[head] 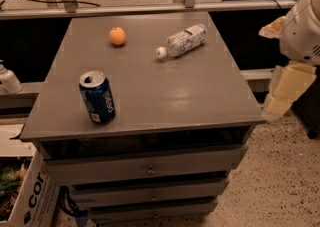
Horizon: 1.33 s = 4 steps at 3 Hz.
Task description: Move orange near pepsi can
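The orange (117, 36) sits on the grey table top (165, 86) at the far left. The pepsi can (97, 97) stands upright near the front left corner, dark blue with a silver top, well apart from the orange. My arm is at the right edge of the view, and the gripper (283, 92) hangs beside the table's front right corner, off the table and far from both things. It holds nothing that I can see.
A clear plastic water bottle (181, 41) with a white cap lies on its side at the far right of the table. Drawers (150, 168) are below the top. A cardboard box (25, 196) stands on the floor at the left. A white object (7, 78) is at the left edge.
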Each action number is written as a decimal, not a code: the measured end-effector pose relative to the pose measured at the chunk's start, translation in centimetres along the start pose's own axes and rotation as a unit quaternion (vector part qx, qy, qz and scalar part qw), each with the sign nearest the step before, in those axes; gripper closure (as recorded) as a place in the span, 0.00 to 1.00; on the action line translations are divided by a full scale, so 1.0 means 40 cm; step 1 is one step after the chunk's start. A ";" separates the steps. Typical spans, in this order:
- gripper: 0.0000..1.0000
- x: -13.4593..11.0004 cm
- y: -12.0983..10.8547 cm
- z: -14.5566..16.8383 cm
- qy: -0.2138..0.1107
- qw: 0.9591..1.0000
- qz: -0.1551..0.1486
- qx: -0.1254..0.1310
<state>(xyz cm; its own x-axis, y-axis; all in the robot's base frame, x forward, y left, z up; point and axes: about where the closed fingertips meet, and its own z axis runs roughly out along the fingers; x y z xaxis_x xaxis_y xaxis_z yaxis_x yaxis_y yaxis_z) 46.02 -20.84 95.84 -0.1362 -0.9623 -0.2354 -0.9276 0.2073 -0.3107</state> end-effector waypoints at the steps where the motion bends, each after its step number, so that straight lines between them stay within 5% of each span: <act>1: 0.00 -0.039 -0.036 0.096 -0.034 0.999 -0.025 0.000; 4: 0.00 -0.261 -0.202 0.323 -0.165 0.985 -0.039 -0.007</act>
<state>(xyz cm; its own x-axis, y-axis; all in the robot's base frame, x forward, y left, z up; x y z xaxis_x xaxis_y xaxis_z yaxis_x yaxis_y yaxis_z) 59.44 -10.22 88.92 0.0549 -0.8648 -0.4991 -0.9357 0.1299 -0.3280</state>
